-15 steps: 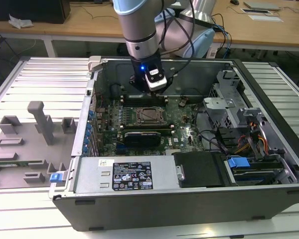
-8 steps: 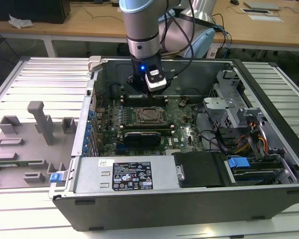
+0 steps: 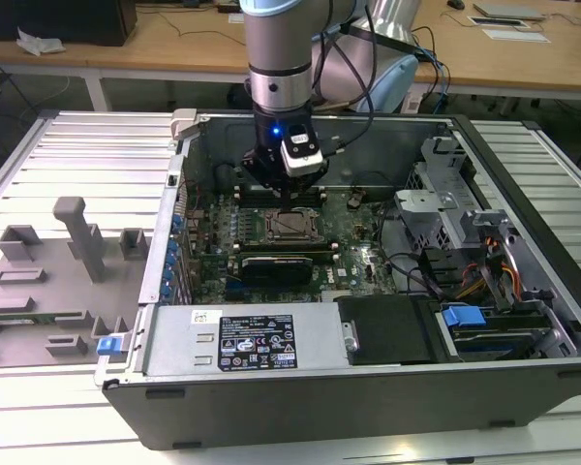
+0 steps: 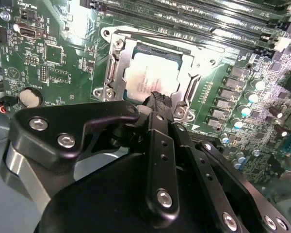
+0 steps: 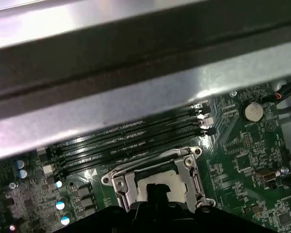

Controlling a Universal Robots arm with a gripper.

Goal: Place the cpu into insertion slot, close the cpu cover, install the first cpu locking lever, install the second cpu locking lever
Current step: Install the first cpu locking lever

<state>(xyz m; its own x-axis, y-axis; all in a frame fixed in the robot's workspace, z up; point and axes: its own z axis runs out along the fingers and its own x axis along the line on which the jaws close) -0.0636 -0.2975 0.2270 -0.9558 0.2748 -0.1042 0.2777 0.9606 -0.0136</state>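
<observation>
Above the cpu (image 4: 150,77) (cover down), the end effector (image 4: 157,99) hangs clenched, empty.

open computer case on a slatted metal bench, with fixtures beside it

the dark computer case (image 3: 368,407) lies open on the slatted metal table (image 3: 87,155); inside it sit the green motherboard (image 4: 53,53), long black memory slots (image 5: 136,141), a coin battery (image 4: 30,97), a labelled silver power supply (image 3: 242,339), a blue latch (image 3: 462,317) and bundled cables (image 3: 494,271). grey plastic fixtures (image 3: 73,242) stand at the exterior view's left; wooden desks (image 3: 174,39) run behind
</observation>
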